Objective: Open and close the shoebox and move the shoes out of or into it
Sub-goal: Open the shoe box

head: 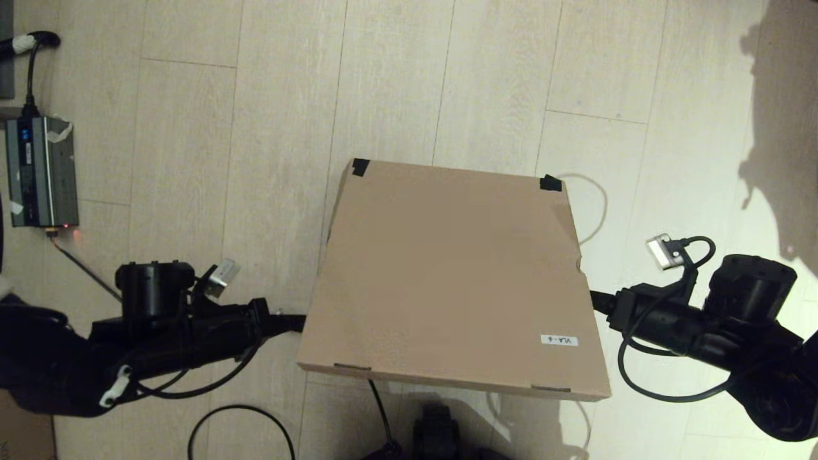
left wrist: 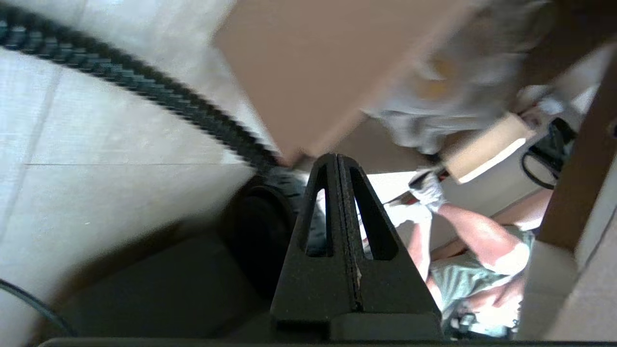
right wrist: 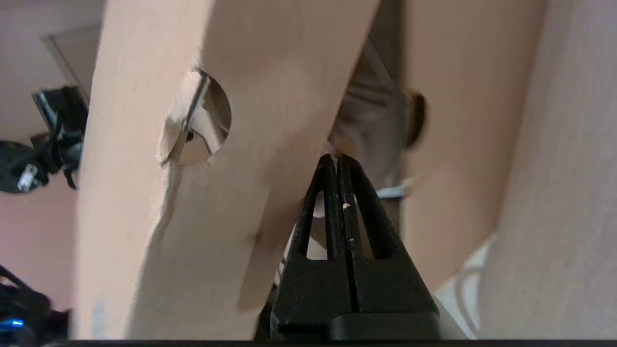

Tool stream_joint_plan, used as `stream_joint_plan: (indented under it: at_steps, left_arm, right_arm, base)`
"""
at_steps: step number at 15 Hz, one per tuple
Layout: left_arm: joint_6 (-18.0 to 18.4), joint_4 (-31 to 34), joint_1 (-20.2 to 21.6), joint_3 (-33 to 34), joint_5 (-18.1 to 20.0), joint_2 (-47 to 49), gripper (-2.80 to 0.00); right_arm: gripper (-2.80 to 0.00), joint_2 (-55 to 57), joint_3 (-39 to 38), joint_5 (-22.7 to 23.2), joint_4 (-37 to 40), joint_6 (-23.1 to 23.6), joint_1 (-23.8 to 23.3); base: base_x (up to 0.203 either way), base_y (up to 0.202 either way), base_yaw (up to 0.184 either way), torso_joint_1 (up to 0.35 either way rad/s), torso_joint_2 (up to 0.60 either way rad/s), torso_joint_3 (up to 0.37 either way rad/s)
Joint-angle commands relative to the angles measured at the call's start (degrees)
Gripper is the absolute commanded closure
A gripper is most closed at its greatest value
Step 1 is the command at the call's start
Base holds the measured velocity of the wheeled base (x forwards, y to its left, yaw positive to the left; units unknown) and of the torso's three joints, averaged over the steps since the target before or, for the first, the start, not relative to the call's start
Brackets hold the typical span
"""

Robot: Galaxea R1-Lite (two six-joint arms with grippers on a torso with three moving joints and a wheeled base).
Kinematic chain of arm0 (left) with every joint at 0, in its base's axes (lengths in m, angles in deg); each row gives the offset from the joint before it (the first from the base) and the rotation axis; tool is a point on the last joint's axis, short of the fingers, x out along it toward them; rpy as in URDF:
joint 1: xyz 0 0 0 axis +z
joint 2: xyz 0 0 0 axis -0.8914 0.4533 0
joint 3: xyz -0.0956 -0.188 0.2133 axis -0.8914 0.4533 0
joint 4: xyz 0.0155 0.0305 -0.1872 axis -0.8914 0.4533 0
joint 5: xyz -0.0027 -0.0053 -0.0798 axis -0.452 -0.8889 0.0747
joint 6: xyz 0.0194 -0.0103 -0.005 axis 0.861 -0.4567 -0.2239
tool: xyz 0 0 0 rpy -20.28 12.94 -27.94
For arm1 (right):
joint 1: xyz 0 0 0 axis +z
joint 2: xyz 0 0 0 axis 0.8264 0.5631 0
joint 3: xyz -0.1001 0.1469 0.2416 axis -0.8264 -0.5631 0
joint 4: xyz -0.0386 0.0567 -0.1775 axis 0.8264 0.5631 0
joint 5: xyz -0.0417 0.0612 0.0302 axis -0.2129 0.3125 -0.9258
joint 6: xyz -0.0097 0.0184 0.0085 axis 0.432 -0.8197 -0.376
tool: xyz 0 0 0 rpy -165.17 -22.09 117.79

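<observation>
Pale wood-look flooring (head: 192, 128) is filling the scene, and the shoebox (head: 447, 275) is sitting on it between your two arms, its flap lid, black-taped at the two far corners, tilted up at the near edge. You are working both sides at once: the left gripper (head: 291, 322) is reaching in at the box's left edge and the right gripper (head: 597, 300) at its right edge, each with its fingers pressed flat together, pinching nothing. Your left wrist camera is showing the closed tips (left wrist: 337, 161) just under the lid's corner, with what looks like a white shoe (left wrist: 458, 91) lying inside the gap beneath the flap. Your right wrist camera is showing those tips (right wrist: 337, 161) poking into the slot between lid and side wall, a round cut-out in the cardboard just beside them. By the look of it, you are handling the lid with the shoes already in the box; whether it is going up or coming down cannot be told. Your next move is calling for both tips travelling evenly, so the flap is not twisting on its hinge.
</observation>
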Motion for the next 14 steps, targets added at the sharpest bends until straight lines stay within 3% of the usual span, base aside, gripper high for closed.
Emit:
stream_joint_plan:
  at_steps: [1,5,7,9,12,14]
  left_arm:
    - [-1.1,-0.1,-1.1,1.4,0.1,-6.0,0.0]
    - [-3.8,1.5,-7.5,3.7,0.0,-15.5,0.0]
    - [-9.3,2.4,-10.6,1.6,0.0,-18.8,0.0]
    - [-12.4,2.4,-11.7,-1.3,-0.3,-20.2,0.0]
    - [-14.1,2.2,-12.6,-6.0,-2.6,-19.8,0.0]
    - [-14.3,1.8,-12.7,-7.0,-2.6,-19.7,0.0]
  right_arm:
    - [0.0,-4.9,0.9,0.3,1.4,-0.5,0.0]
    - [0.0,-11.4,10.4,0.2,14.2,-1.1,0.0]
    - [0.0,-13.0,17.0,-0.1,21.6,-1.2,0.0]
    - [0.0,-13.4,23.1,-0.3,27.1,-1.9,-0.1]
    - [0.0,-13.5,29.2,-1.7,29.4,-7.7,-0.4]
    - [0.0,-13.6,29.4,-5.2,29.4,-7.7,-0.5]
  base:
    - [0.0,0.0,0.0,0.0,0.0,0.0]
    - [0.0,0.0,0.0,0.0,0.0,0.0]
    - [0.0,0.0,0.0,0.0,0.0,0.0]
    - [0.0,0.0,0.0,0.0,0.0,0.0]
    - [0.0,0.0,0.0,0.0,0.0,0.0]
    - [0.0,0.0,0.0,0.0,0.0,0.0]
